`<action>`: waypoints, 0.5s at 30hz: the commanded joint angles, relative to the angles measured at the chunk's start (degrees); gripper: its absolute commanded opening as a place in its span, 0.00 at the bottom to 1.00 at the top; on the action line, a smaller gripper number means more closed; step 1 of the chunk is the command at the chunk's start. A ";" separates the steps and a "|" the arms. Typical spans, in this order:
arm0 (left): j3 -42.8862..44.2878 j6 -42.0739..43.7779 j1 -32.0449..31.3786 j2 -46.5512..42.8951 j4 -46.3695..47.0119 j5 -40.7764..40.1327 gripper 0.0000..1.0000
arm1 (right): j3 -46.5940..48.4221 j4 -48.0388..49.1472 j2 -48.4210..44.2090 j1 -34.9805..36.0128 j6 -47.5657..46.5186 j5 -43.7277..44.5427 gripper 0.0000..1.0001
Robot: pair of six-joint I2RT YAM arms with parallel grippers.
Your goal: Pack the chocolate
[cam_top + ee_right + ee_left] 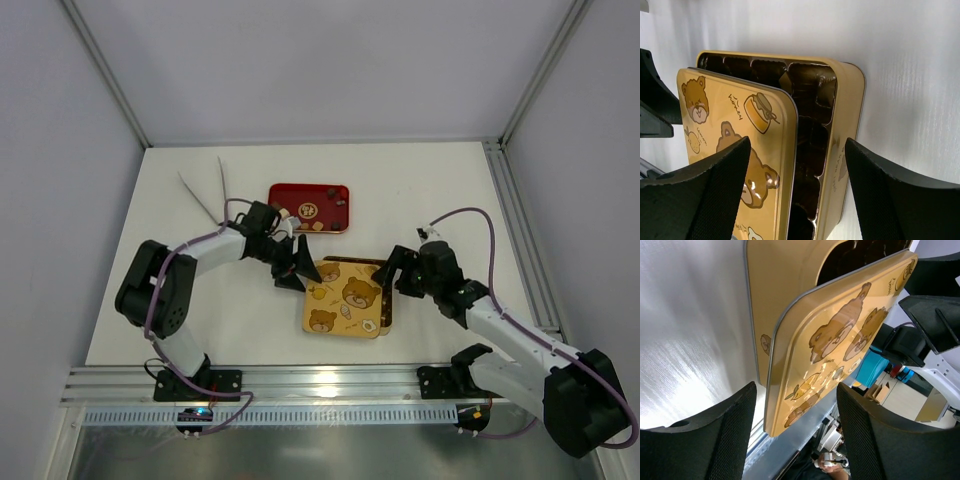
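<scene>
A gold tin (386, 300) sits at the table's middle with its bear-printed lid (343, 298) lying askew on it, shifted to the left. A few small chocolate pieces (284, 212) lie in the red tray (309, 194) behind it. My left gripper (297, 268) is open at the lid's left edge; in the left wrist view the lid's corner (790, 405) lies between the fingers (725, 440), apart from them. My right gripper (392, 272) is open at the tin's right side; its wrist view shows the lid (735, 130), the tin's wall (845, 120) and dark uncovered cells (812, 145).
White tongs (205, 190) lie at the back left of the table. The frame rails run along the table's near edge (320, 385) and its right side (520, 230).
</scene>
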 commanded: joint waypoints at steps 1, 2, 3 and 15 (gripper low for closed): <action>2.02 -0.16 0.23 0.68 -1.38 -1.00 0.64 | 0.73 3.25 0.63 0.98 -0.26 1.47 0.77; 2.37 -0.34 0.14 0.68 -1.47 -1.17 0.64 | 0.65 3.42 0.72 1.07 -0.18 1.47 0.76; 2.54 -0.60 -0.03 0.85 -1.47 -1.43 0.63 | 0.56 3.51 0.90 1.15 -0.09 1.47 0.76; 7.64 -0.43 -2.49 2.79 -7.27 -7.32 0.53 | 1.26 2.81 1.60 1.16 -0.62 2.26 0.68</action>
